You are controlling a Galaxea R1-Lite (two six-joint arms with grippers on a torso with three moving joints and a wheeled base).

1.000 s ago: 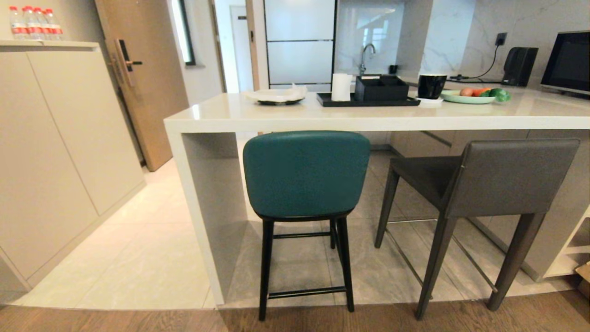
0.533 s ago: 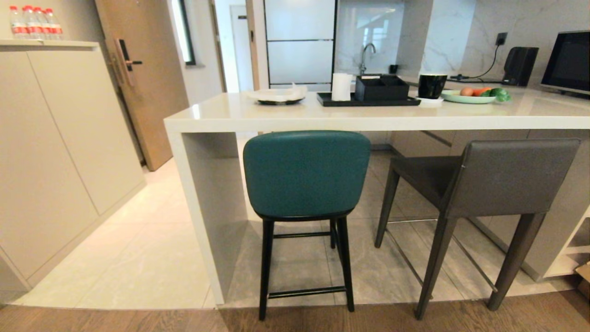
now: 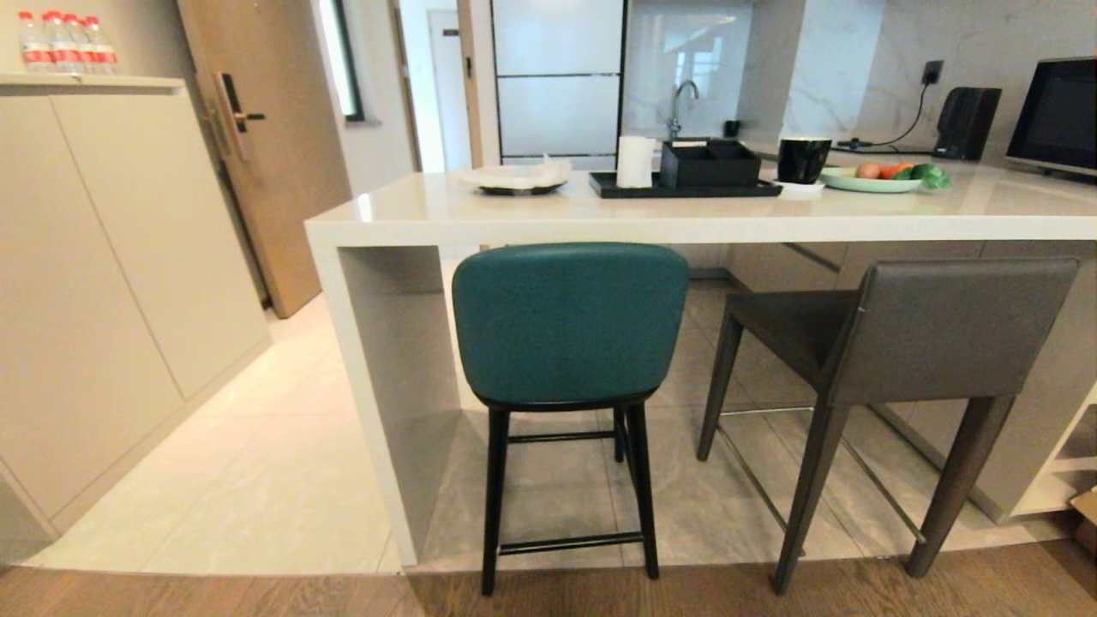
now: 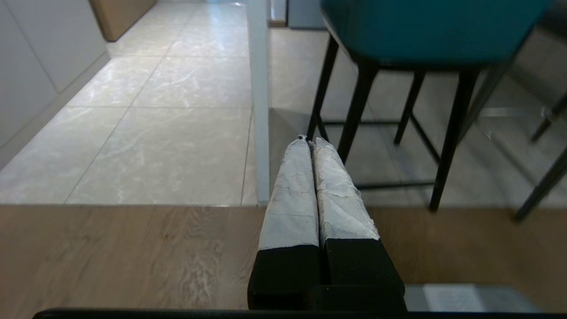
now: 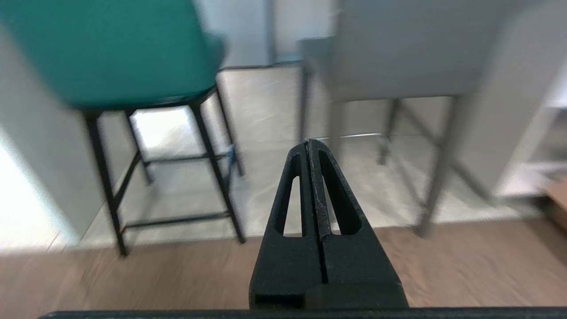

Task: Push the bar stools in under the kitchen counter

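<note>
Nearest the robot, over the wood floor on its side of the kitchen counter (image 3: pixel 703 224), the left gripper (image 4: pixel 310 141) has its white-wrapped fingers pressed together on nothing. The right gripper (image 5: pixel 308 142) is likewise pressed together and empty. Neither arm shows in the head view, and neither touches a stool.

The teal stool (image 3: pixel 570 324) stands just in front of the counter's edge, its back to the robot and its backrest top about level with the slab's underside; its seat looks partly under, beside the counter's white side panel (image 3: pixel 377 411). The grey stool (image 3: pixel 908 343) stands to the right of the teal one, turned at an angle, with its rear legs out near the line where tile meets wood.

Risks, as I judge them: a narrow closed tip pushing high on a padded back could tip a tall stool forward instead of sliding it, and its legs may catch at the floor joint. The grey stool, pushed off-centre, could swing further and strike the teal one or the counter's underside panels. A hard knock on the counter might jostle the black tray (image 3: pixel 684 185), the mug (image 3: pixel 803 159) and the plate of produce (image 3: pixel 874 178) farther back.

No brand, label or writing is legible; the bottles (image 3: pixel 62 41) on the tall cabinet left of the counter are too small to read.
</note>
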